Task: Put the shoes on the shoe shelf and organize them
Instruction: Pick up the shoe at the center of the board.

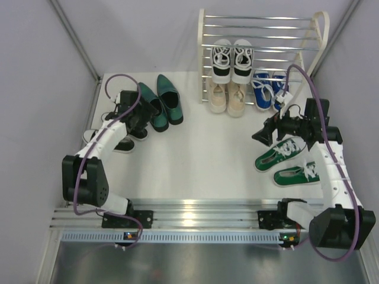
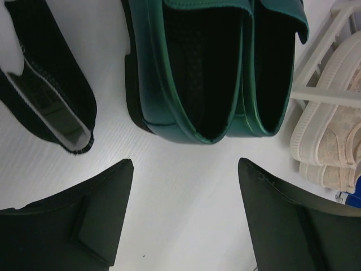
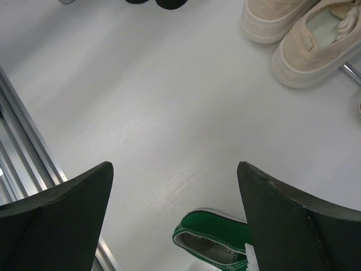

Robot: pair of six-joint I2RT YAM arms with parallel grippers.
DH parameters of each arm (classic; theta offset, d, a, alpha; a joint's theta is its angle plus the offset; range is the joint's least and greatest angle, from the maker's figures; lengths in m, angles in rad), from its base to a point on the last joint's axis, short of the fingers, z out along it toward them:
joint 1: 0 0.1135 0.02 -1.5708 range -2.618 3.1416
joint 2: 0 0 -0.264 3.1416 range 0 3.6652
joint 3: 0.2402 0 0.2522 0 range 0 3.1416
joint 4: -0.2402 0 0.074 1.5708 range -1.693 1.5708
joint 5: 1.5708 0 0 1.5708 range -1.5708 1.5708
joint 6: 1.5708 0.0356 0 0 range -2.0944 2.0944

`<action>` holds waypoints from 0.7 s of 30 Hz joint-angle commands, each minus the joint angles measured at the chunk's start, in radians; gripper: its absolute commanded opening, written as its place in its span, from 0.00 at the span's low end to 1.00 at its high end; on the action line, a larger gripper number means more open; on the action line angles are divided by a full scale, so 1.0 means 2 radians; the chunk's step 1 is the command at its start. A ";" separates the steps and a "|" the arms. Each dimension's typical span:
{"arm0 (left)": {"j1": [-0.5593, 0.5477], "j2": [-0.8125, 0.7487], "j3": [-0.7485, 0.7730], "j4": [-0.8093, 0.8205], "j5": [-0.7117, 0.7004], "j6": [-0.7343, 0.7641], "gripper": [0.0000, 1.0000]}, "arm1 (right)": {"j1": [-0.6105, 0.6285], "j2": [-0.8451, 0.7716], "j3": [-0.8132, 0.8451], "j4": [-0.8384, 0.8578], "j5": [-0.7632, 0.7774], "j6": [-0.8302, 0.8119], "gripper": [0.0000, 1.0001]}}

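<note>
The shoe shelf (image 1: 260,35) stands at the back right. One black-and-white sneaker pair (image 1: 232,59) sits on a tier, with the beige lace-ups (image 1: 227,97) and blue sneakers (image 1: 267,90) at its foot. The dark green dress shoes (image 1: 161,106) lie on the table at the left. My left gripper (image 1: 141,118) is open and empty just behind their heels (image 2: 214,68). A second black-and-white pair (image 1: 118,142) lies partly under the left arm. My right gripper (image 1: 262,135) is open and empty above the heel of a green sneaker (image 3: 214,237). The green sneaker pair (image 1: 287,160) lies by the right arm.
In the left wrist view a black sneaker heel (image 2: 48,84) lies left of the dress shoes, and the cream shelf frame (image 2: 321,62) and beige shoes (image 2: 333,130) are at the right. Metal rails (image 1: 189,210) run along the near table edge. Grey walls close in both sides.
</note>
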 commanded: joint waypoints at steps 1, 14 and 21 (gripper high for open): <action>0.021 0.038 0.049 0.002 0.002 0.044 0.79 | 0.001 -0.028 -0.021 0.013 -0.017 -0.013 0.91; 0.035 0.199 0.154 -0.002 -0.004 0.136 0.62 | 0.001 -0.045 -0.028 -0.011 -0.015 -0.039 0.91; 0.035 0.200 0.160 -0.003 -0.021 0.177 0.04 | 0.001 -0.043 -0.013 -0.053 -0.018 -0.093 0.91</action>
